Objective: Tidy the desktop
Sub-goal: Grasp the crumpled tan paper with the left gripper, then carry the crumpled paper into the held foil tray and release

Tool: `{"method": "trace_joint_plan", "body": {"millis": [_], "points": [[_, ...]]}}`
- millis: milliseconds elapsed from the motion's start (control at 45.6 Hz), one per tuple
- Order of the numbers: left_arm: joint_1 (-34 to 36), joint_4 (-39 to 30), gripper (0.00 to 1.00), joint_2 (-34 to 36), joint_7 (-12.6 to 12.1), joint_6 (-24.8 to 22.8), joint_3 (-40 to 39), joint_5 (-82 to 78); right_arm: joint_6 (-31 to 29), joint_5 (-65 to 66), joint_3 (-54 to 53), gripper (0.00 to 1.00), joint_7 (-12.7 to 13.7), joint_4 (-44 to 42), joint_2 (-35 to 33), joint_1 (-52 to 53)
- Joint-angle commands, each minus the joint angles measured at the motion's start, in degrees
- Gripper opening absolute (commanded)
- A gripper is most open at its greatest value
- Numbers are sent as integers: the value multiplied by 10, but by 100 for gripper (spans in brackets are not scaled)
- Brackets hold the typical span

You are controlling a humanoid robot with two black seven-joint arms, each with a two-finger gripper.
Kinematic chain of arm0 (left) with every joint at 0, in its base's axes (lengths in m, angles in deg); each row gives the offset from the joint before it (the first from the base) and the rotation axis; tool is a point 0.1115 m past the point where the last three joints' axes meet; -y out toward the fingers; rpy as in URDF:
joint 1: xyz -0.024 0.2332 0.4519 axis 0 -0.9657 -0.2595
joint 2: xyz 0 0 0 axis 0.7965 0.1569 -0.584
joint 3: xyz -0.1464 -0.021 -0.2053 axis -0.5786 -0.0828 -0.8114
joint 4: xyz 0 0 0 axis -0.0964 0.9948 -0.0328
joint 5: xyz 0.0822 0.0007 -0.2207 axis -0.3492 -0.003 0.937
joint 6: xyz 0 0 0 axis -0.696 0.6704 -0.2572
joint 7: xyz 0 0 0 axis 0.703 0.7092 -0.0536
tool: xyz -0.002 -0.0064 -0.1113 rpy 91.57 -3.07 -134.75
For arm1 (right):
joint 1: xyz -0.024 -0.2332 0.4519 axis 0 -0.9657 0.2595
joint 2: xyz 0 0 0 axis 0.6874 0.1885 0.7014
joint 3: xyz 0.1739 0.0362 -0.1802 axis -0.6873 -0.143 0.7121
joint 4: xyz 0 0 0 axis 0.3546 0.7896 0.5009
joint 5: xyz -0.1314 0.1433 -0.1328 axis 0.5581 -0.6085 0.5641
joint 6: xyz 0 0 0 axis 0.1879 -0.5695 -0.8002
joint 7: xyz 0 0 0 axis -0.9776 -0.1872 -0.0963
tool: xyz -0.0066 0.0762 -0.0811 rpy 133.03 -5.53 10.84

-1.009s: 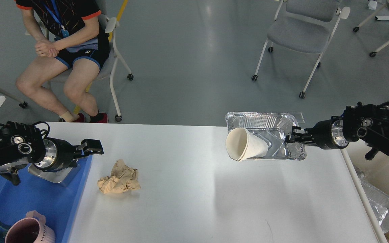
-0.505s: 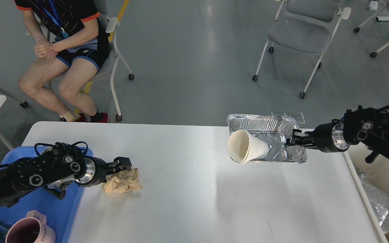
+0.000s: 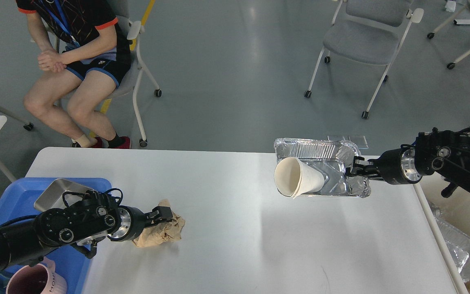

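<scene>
The white desktop (image 3: 239, 237) fills the lower view. A crumpled brown paper ball (image 3: 165, 234) lies on it at the left. My left gripper (image 3: 163, 214) sits on top of the ball and looks closed on it. A foil tray (image 3: 320, 149) with a white paper cup (image 3: 298, 177) lying on its side in it is at the desktop's far right. My right gripper (image 3: 355, 168) is shut on the foil tray's right rim.
A blue plastic tray (image 3: 14, 192) at the left edge holds a metal dish (image 3: 55, 194) and a pink mug (image 3: 35, 281). More foil trays (image 3: 461, 249) lie below the right table edge. A seated person (image 3: 76, 53) and a grey chair (image 3: 365, 36) are beyond the desktop.
My left arm swung from over the blue tray to the paper ball, and the ball shifted right and toward me with it. The right arm and foil tray barely moved.
</scene>
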Motion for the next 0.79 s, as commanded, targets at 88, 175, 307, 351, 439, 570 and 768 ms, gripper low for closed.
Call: {"method": "trace_joint_plan", "body": {"millis": [88,175,307,351,439,570,768], "points": [[-7,-1,54,-7,6,20,0,-26,0,0,0,0,0,1,1,0],[-4,-1,34,-5,6,17,-2,-24,0,0,0,0,0,0,2,0],[2,-3,3,2,-1,9,-10,-18,0,0,0,0,0,0,4,0],[2,-4,1,4,-2,2,-18,-18,1,0,0,0,0,0,5,0],[3,-4,0,6,-2,1,-29,-19,3,0,0,0,0,0,6,1],[8,-4,0,9,-2,1,-31,-20,3,0,0,0,0,-1,7,1],[17,-9,0,14,-2,1,-31,-20,3,0,0,0,1,-2,7,1]]}}
